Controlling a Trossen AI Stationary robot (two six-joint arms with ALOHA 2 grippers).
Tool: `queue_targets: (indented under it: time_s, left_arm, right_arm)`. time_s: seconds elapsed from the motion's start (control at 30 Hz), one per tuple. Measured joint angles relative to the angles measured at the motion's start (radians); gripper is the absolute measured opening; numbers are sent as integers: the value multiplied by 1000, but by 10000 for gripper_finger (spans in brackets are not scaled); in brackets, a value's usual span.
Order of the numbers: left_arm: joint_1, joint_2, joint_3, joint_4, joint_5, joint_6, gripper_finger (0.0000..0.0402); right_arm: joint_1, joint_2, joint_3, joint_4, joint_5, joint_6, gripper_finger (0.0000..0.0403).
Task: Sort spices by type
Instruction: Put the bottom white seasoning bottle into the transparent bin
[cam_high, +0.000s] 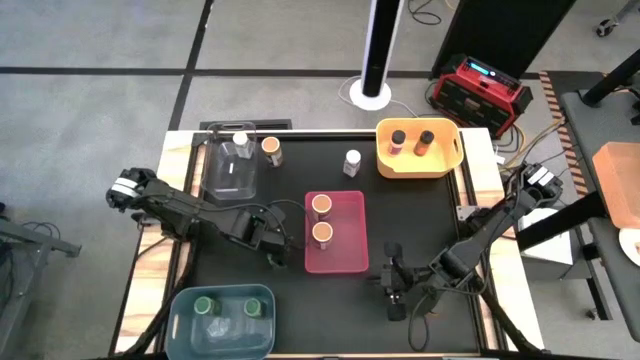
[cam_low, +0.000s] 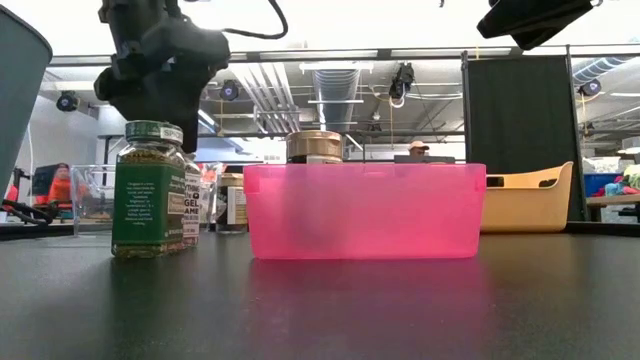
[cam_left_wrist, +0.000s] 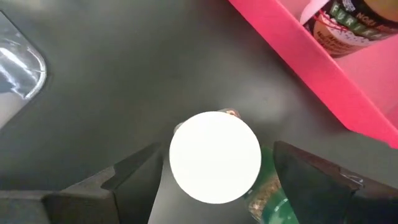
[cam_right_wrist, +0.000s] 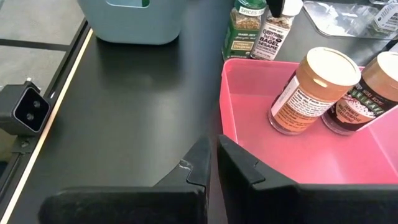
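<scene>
A: How far along is the sorting looking?

B: Mostly done, I'd judge. Two orange-lidded jars (cam_high: 321, 219) are standing in the pink bin (cam_high: 352, 250), two dark-lidded jars (cam_high: 411, 140) are sitting in the yellow bin (cam_high: 440, 166), and two green-lidded jars (cam_high: 230, 306) are sitting in the blue bin (cam_high: 222, 340). One white-lidded jar (cam_high: 241, 145) is resting in the clear bin (cam_high: 232, 178).

A: So what is still waiting?

B: Loose ones on the table (cam_high: 420, 230): a white-lidded jar (cam_high: 352, 162) between the clear and yellow bins, an orange-lidded one (cam_high: 271, 150) just beside the clear bin, and a green jar (cam_low: 149, 190) with a white-capped jar (cam_left_wrist: 215, 157) touching it, both just left of the pink bin.

A: What are the arms doing?

B: The left gripper (cam_left_wrist: 214, 171) is hovering over that pair with its fingers spread wide on either side of the white cap, gripping nothing. The right gripper (cam_right_wrist: 212, 163) is waiting near the pink bin's front corner, fingers pressed together and empty.

A: And next?

B: Probably closing on the white-capped jar and carrying it to the clear bin; that is only my guess
</scene>
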Motion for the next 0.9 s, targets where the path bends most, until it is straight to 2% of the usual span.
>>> queue_targets:
  time_s: [0.9]
  left_arm:
    - [6,0,-36,54,-26,-17,285]
  right_arm:
    - [1,0,-13,0,0,6,18]
